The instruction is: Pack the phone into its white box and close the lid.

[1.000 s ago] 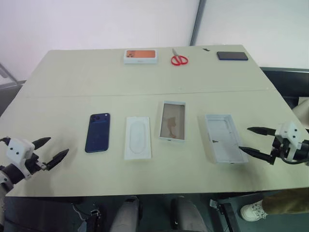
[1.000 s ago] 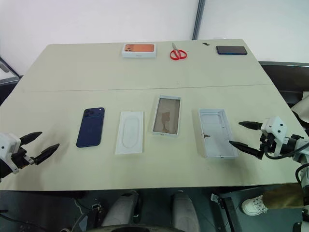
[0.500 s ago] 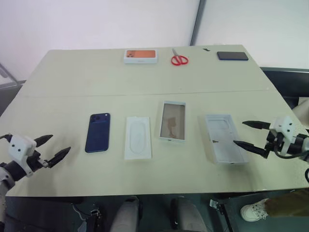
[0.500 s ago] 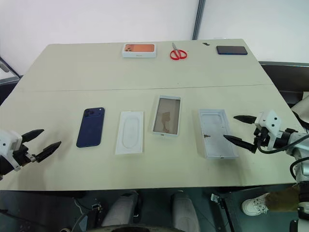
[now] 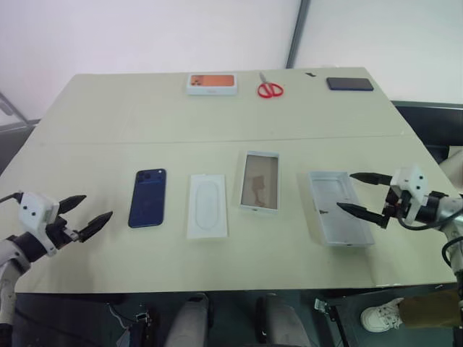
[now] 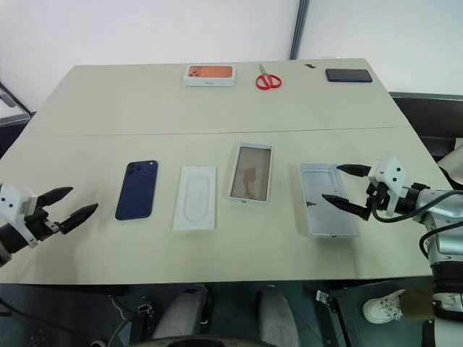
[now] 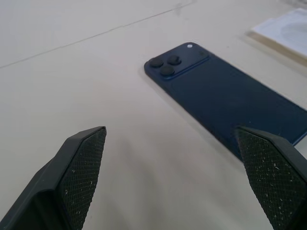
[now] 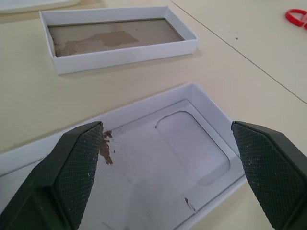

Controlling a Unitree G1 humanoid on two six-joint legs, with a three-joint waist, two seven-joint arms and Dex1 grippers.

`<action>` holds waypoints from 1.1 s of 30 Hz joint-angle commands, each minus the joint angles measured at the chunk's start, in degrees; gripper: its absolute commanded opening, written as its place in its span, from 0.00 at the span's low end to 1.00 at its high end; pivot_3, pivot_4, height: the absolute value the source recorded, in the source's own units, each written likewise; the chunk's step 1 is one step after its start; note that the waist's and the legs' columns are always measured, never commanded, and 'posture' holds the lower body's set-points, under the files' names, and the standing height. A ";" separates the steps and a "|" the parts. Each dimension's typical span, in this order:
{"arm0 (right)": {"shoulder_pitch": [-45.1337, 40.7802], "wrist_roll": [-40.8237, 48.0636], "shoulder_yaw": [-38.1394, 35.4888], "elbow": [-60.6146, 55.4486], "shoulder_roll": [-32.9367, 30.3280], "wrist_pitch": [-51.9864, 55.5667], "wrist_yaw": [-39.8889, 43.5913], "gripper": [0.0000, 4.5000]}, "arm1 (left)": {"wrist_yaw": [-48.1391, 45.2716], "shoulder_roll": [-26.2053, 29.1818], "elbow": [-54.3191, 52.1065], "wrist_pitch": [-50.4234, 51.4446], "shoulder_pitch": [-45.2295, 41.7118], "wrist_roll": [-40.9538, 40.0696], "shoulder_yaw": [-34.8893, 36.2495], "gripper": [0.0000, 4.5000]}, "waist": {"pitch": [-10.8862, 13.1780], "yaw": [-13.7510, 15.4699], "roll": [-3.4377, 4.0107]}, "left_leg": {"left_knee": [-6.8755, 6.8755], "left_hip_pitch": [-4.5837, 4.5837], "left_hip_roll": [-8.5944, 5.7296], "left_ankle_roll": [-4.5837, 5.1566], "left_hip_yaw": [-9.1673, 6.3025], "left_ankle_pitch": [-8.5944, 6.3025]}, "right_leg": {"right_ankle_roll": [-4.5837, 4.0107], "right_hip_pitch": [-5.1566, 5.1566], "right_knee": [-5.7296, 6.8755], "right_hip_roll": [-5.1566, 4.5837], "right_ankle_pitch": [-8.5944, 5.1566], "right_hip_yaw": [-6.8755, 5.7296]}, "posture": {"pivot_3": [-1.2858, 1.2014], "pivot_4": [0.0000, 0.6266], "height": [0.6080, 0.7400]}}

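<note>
The dark blue phone (image 5: 147, 198) lies back up on the table, left of centre, with its camera cluster at the far end. My left gripper (image 5: 98, 205) hovers open to its left, empty, and the left wrist view looks past the open fingers at the phone (image 7: 225, 96). The white box (image 5: 259, 181) sits open near the middle, its brownish inside showing. To its right lies the lid (image 5: 338, 207), pale inside facing up. My right gripper (image 5: 344, 190) stands open and empty over the lid's right edge, and its wrist view shows the lid (image 8: 158, 163) and the white box (image 8: 115, 36).
A flat white insert card (image 5: 207, 205) lies between the phone and the white box. Along the table's far edge are a white box printed orange (image 5: 212, 84), red scissors (image 5: 269, 89) and a small black slab (image 5: 349, 84).
My right gripper has moved left, from beside the lid to over its right edge, still open. The left gripper has edged slightly towards the phone, also open.
</note>
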 commanded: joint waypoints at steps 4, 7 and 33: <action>-5.43 0.16 4.19 -7.60 2.12 3.37 -0.63 0.99 | 3.94 0.21 -10.89 15.18 -4.15 -7.49 -1.75 1.00 | 0.01 -0.11 -0.02 | 0.00 0.01 0.03 0.00 -0.05 0.00 | 0.01 -0.01 0.03 0.05 0.01 -0.01 | 0.52 0.24 1.00; -8.86 0.04 8.14 -10.57 5.42 6.07 -1.53 0.99 | 6.24 -0.14 -15.76 23.70 -7.05 -12.06 -3.76 1.00 | 0.01 -0.09 -0.02 | 0.01 -0.01 0.01 0.00 -0.04 0.00 | 0.03 0.00 0.01 0.03 0.02 -0.01 | 0.52 0.24 1.00; -15.52 -4.23 17.62 -9.85 14.65 3.30 -1.30 0.99 | 21.52 -12.20 -10.94 68.19 -26.57 -26.88 -14.81 1.00 | 0.01 0.15 -0.03 | 0.08 -0.03 -0.11 -0.01 -0.10 0.01 | 0.16 -0.01 0.07 0.07 0.09 0.00 | 0.52 0.24 1.00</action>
